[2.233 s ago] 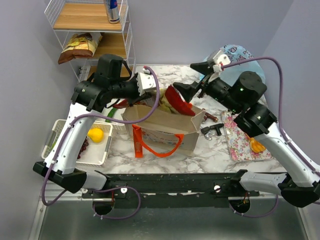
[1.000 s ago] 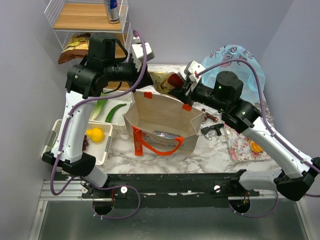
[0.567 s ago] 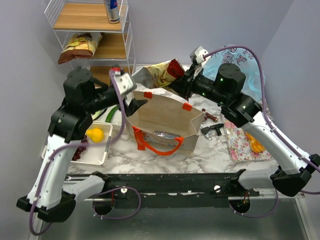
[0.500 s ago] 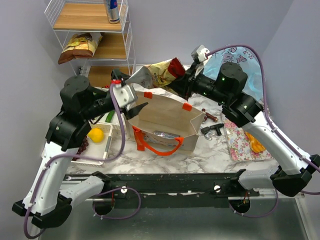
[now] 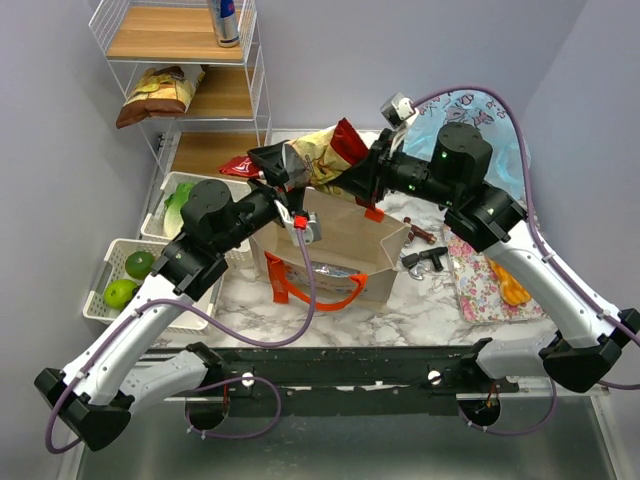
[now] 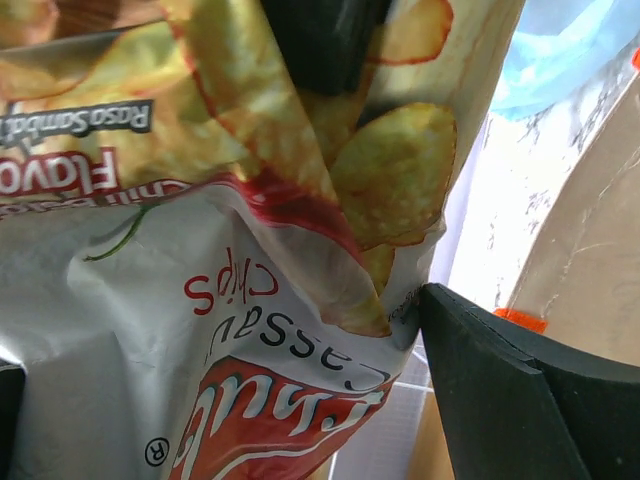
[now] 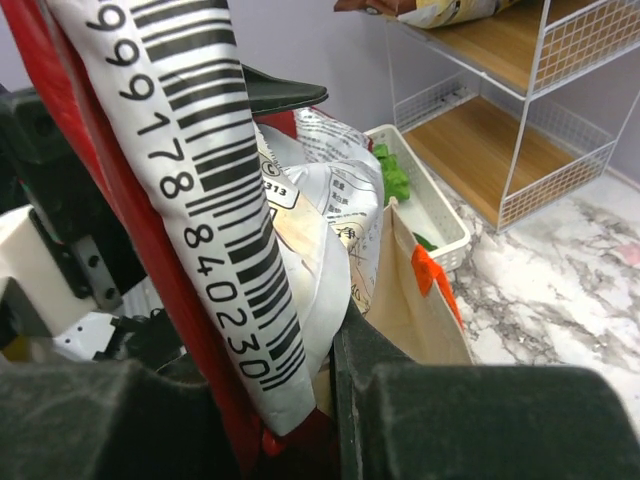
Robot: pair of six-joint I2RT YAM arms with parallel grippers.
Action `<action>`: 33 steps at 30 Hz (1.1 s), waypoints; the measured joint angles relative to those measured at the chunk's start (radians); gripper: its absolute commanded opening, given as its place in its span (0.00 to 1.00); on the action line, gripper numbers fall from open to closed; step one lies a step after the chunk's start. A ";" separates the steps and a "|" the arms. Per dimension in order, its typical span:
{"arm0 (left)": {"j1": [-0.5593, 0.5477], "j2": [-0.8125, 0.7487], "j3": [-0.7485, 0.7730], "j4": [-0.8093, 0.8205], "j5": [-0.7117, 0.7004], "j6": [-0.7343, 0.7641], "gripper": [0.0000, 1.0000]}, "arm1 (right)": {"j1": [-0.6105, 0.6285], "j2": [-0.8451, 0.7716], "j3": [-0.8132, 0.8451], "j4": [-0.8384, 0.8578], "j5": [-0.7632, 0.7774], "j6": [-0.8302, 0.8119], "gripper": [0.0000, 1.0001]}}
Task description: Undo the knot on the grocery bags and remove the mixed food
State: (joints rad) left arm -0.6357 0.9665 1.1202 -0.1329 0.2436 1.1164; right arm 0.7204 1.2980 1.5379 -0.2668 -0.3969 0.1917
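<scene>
**Task items.** Tote stands upright mid-counter, mouth open, orange handles hanging over its near face. A silvery item lies at the bottom inside; can't ID it. Chip packet is held in the air over the tote's far rim, clear of the bag, lying roughly level. Blue bag sits at the far R corner, behind the R arm.

**R fingers**: pinching the packet's R end. R wrist view shows the barcode side clamped btwn both fingers, w/ the tote rim just below.

**L fingers**: spread wide, straddling the packet's L end and gripping nothing. L wrist view shows the packet filling the gap and one finger at its edge. Can't tell if they touch.

**Other food.** Lettuce is in the far white basket on the L. Two green fruits are in the nearer basket. A can is on the rack's top shelf and a second packet on the shelf below. An orange fruit lies on the floral mat at R.

**Non-task.** Metal tools lie on the counter btwn tote and mat.
</scene>
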 measured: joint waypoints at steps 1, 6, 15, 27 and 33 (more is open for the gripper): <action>-0.003 0.002 -0.016 0.019 -0.005 0.022 0.98 | -0.001 0.001 0.000 -0.005 -0.005 0.012 0.01; -0.008 0.005 -0.058 0.111 -0.034 0.101 0.57 | -0.002 0.019 0.032 -0.018 -0.015 0.055 0.01; -0.002 0.042 0.091 -0.062 -0.049 -0.090 0.00 | -0.001 0.019 0.052 0.017 0.000 0.072 0.81; 0.263 0.150 0.305 -0.514 0.014 -0.682 0.00 | 0.003 0.019 0.175 0.111 0.269 -0.082 1.00; 0.396 0.340 0.419 -0.755 0.014 -0.926 0.00 | 0.001 -0.003 0.127 0.135 0.336 -0.169 1.00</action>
State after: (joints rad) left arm -0.2401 1.3060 1.5391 -0.8875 0.2581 0.1905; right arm 0.7216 1.2945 1.6650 -0.1318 -0.0605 0.0227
